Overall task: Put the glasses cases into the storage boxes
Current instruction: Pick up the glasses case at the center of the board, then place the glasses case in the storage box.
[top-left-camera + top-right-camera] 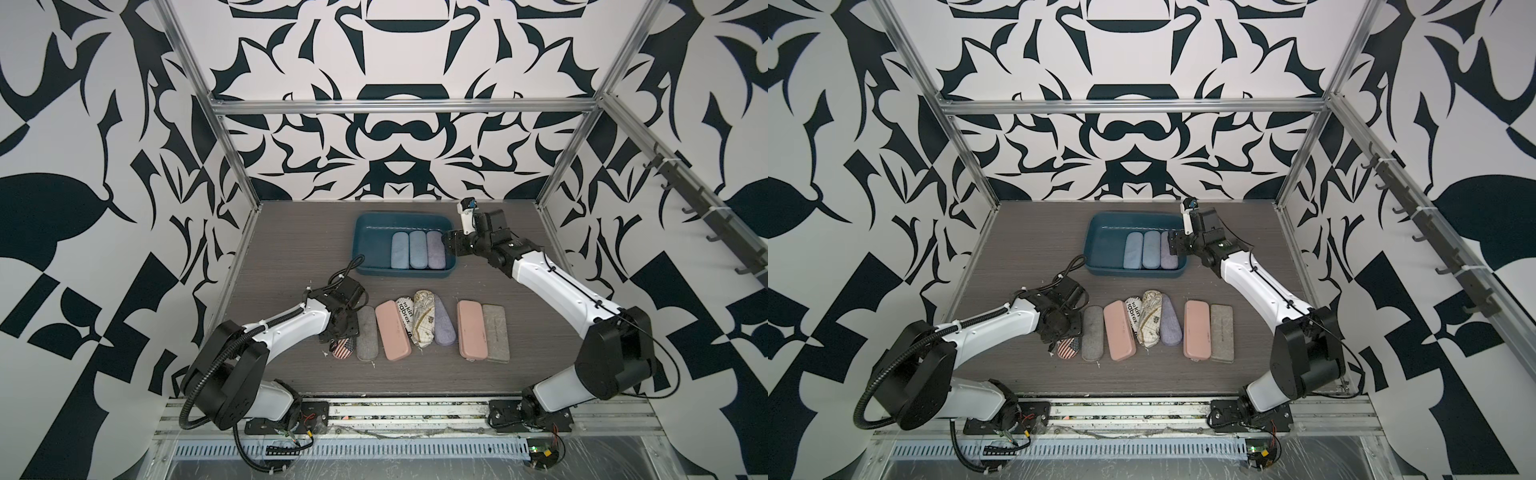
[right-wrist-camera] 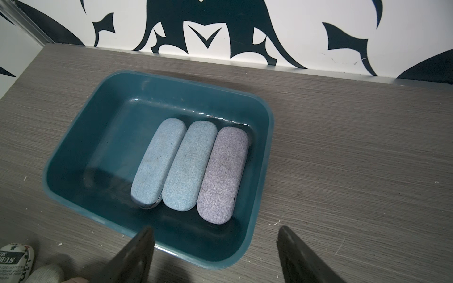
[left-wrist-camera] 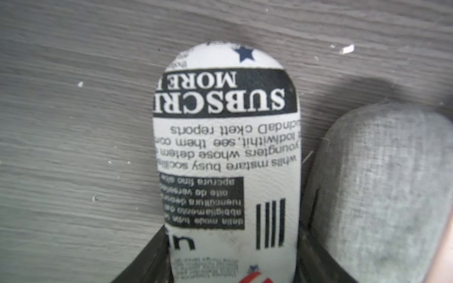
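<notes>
The teal storage box (image 1: pixel 362 232) (image 2: pixel 267 152) holds two light blue glasses cases (image 2: pixel 159 161) (image 2: pixel 190 166) and a lavender one (image 2: pixel 221 176). Several more cases lie in a row on the table; the leftmost is a newspaper-print case with a flag end (image 1: pixel 345 348) (image 3: pixel 225 147). My left gripper (image 1: pixel 338 338) (image 3: pixel 234 227) straddles that case, a finger pressed against each long side, and the case still rests on the table. My right gripper (image 1: pixel 451 245) (image 2: pixel 214 230) hangs open and empty over the box's near right corner.
Beside the flag case lie a grey felt case (image 1: pixel 367 332) (image 3: pixel 382 191), a pink one (image 1: pixel 392 329), a newspaper-print one (image 1: pixel 404 316), a map-print one (image 1: pixel 424 324), a lavender one (image 1: pixel 444 326), another pink (image 1: pixel 471 329) and another grey (image 1: pixel 495 332). Patterned walls enclose the table.
</notes>
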You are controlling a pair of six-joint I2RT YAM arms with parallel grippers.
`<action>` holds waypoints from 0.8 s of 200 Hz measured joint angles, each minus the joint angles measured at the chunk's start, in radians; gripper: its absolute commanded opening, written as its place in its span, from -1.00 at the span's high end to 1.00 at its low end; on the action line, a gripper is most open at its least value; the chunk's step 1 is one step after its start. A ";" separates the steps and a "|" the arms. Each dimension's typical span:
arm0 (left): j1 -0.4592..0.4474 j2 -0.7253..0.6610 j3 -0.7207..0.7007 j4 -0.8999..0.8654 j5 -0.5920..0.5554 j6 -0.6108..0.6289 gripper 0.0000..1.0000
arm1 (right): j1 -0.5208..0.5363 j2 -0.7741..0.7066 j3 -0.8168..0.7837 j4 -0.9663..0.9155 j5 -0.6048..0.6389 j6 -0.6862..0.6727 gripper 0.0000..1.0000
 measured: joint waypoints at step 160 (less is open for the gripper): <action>0.059 0.173 0.754 -0.210 -0.041 0.195 -0.12 | 0.000 0.000 0.000 0.000 -0.008 0.004 -0.63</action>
